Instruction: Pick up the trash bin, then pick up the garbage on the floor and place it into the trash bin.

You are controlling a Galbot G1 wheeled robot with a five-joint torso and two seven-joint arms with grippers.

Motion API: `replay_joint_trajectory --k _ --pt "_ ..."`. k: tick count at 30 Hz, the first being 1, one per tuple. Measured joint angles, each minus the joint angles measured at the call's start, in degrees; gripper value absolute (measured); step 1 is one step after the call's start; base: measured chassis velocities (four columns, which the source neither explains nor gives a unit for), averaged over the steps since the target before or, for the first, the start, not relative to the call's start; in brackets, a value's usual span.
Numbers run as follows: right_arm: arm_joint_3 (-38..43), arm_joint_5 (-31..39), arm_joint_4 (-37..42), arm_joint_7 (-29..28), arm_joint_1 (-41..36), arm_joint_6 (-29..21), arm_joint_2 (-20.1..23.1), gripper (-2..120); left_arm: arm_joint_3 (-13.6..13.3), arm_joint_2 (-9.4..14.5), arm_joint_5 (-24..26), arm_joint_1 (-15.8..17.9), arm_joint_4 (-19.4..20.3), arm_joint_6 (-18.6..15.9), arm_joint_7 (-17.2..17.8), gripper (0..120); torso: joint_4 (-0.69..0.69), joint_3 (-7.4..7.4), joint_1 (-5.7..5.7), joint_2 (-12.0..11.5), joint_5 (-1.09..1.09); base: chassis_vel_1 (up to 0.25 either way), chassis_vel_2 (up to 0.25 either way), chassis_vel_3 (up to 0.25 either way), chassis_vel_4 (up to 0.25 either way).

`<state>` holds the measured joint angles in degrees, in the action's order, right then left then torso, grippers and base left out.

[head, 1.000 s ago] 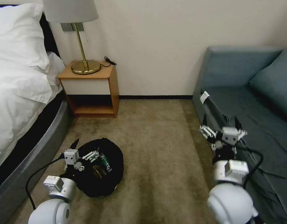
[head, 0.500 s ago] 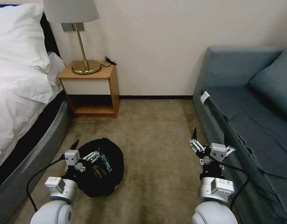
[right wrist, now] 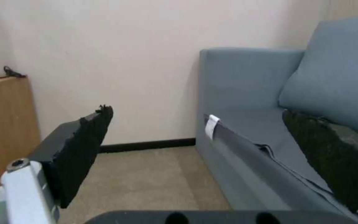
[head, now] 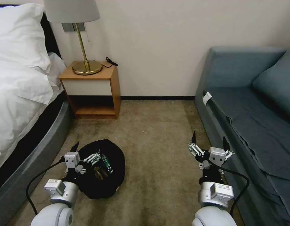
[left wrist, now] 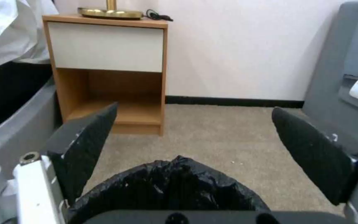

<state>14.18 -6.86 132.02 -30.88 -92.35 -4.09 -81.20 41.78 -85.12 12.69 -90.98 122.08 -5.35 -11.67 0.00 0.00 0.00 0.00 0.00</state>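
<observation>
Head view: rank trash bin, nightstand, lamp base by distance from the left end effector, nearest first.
From the left end effector:
1. Trash bin, directly at it, on the carpet.
2. Nightstand, ahead, against the wall beside the bed.
3. Lamp base, atop the nightstand, farthest.

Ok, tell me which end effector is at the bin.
The left end effector, open over the bin; the right end effector hangs open beside the sofa.

Bed [head: 16, 78] – nightstand [head: 91, 91] – sofa [head: 254, 103]
</observation>
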Motion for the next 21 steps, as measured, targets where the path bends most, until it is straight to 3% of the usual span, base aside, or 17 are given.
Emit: replay_joint_trajectory --k 21 --pt "-0.1 0.2 -0.1 0.0 0.2 0.0 0.1 100 0.0 0.0 0.0 0.0 0.0 -0.1 0.0 100 0.0 0.0 0.0 0.0 0.0 0.0 0.0 0.0 0.0"
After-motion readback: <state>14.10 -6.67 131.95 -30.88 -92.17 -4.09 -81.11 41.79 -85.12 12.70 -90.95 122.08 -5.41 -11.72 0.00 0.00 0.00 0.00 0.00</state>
